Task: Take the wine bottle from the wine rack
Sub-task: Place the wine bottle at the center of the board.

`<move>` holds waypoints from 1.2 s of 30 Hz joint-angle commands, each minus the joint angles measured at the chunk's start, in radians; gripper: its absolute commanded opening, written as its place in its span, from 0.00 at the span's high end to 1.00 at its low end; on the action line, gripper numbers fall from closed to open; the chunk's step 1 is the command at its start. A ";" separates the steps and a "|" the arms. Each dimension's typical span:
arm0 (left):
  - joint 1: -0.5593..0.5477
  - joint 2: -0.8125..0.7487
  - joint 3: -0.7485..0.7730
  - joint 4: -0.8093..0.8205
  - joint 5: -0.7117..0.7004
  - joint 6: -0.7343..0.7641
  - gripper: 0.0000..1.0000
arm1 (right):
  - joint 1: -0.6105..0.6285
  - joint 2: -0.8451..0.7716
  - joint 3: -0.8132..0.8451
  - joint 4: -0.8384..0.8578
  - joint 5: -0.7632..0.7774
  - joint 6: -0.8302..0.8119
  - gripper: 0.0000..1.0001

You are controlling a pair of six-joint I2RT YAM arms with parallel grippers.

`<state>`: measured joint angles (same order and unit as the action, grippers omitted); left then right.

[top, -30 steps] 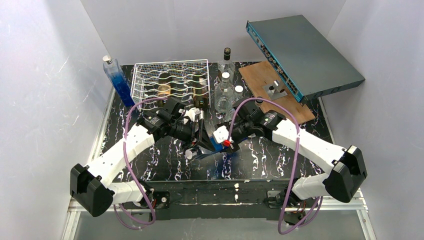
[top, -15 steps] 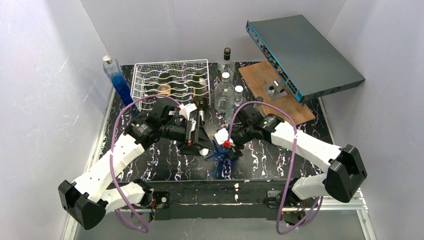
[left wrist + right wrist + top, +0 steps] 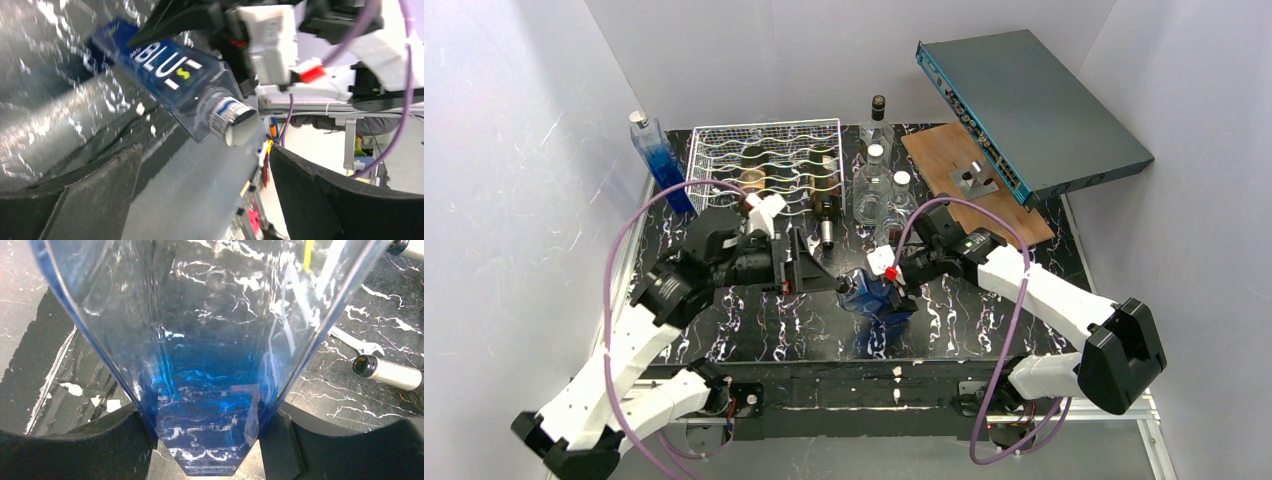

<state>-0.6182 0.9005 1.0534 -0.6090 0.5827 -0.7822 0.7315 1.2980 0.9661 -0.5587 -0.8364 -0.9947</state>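
Silver-white wire wine rack (image 3: 764, 128) at desk (image 3: 754, 325) far-left, 2 dark bottles (image 3: 824, 188) left in it. L end effector (image 3: 204, 160) just sprang apart, backed off; blue square glass bottle (image 3: 872, 296) now over mid-front, clamped by R end effector (image 3: 212, 427) alone. Handover prob. done.

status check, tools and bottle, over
Right tool shut on blue bottle, clear of wine rack. Left tool open, off it. Clear bottles nearby.

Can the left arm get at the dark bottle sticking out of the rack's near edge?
Probably yes: the left gripper is open and empty, the dark bottle lies beyond it with nothing between, and the right gripper holds the blue bottle aside.
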 commanded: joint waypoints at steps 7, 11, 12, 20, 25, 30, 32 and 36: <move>0.002 -0.278 -0.186 0.491 -0.091 0.139 0.02 | -0.068 -0.088 -0.021 0.159 -0.208 0.115 0.99; 0.000 -0.368 -0.294 0.632 -0.114 0.324 0.02 | -0.097 -0.094 -0.040 0.221 -0.259 0.203 0.99; 0.000 -0.379 -0.319 0.650 -0.121 0.367 0.02 | -0.104 -0.095 -0.043 0.236 -0.269 0.227 0.99; -0.047 -0.386 -0.423 0.699 -0.058 0.632 0.02 | -0.146 -0.087 -0.065 0.336 -0.333 0.343 0.99; -0.071 -0.406 -0.580 0.918 -0.047 0.691 0.02 | -0.157 -0.079 -0.069 0.361 -0.357 0.375 0.99; -0.120 -0.335 -0.610 0.994 -0.105 0.741 0.02 | -0.167 -0.076 -0.069 0.371 -0.373 0.391 0.99; -0.141 -0.299 -0.608 1.021 -0.120 0.759 0.02 | -0.169 -0.074 -0.071 0.376 -0.379 0.396 0.99; -0.175 -0.216 -0.611 1.110 -0.130 0.766 0.02 | -0.169 -0.071 -0.076 0.389 -0.389 0.405 0.99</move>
<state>-0.7620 0.6258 0.4404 0.3561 0.4820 -0.0628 0.5686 1.2533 0.8711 -0.2829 -1.1046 -0.6193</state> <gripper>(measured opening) 0.983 0.705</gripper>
